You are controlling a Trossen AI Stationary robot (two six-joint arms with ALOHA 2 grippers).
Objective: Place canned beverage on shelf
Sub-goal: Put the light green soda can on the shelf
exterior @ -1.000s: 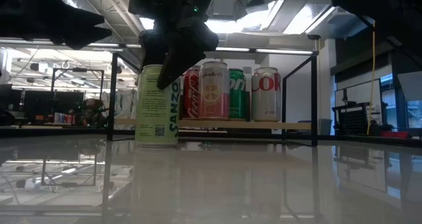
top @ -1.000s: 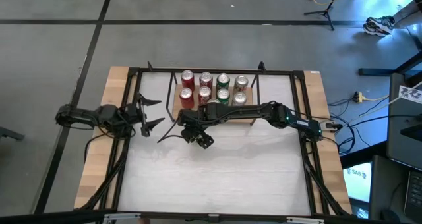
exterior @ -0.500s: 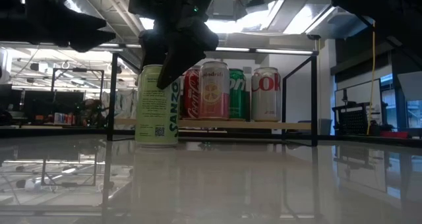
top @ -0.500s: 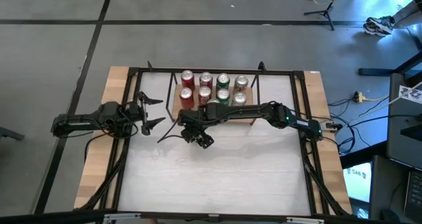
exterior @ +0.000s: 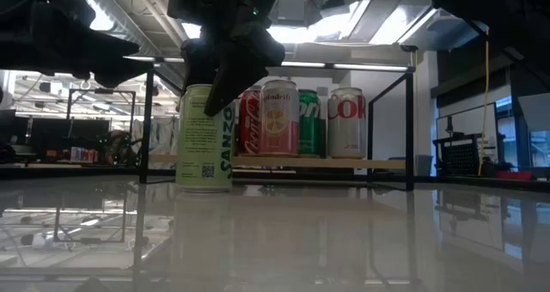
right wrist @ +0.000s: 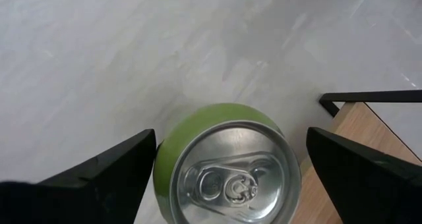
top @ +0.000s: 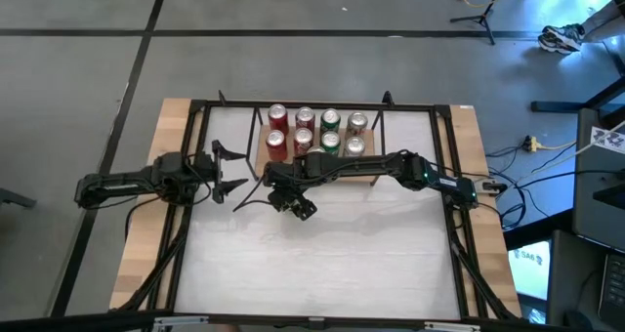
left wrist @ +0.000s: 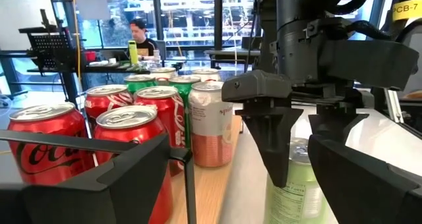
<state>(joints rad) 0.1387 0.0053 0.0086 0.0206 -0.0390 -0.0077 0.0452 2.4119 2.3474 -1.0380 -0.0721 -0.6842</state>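
The white bench (top: pixel 322 264) has a glossy top that mirrors the frame and cans in the low view, with bare surface across its near half. On it, just in front of the shelf (exterior: pixel 284 162), stands a light green can (exterior: pixel 204 137), upright and off the wooden board. The right gripper (right wrist: pixel 224 161) hangs directly above this can, its fingers spread wide to either side of the silver lid without touching it. The left gripper (top: pixel 227 168) waits to the shelf's left, also open and empty, facing the cans. The shelf carries two rows of cans: red ones (left wrist: pixel 132 151) at the left, a pink one (exterior: pixel 279 120), and green ones. Beyond lies a workshop with desks, and a person (left wrist: pixel 140 36) seated far off.
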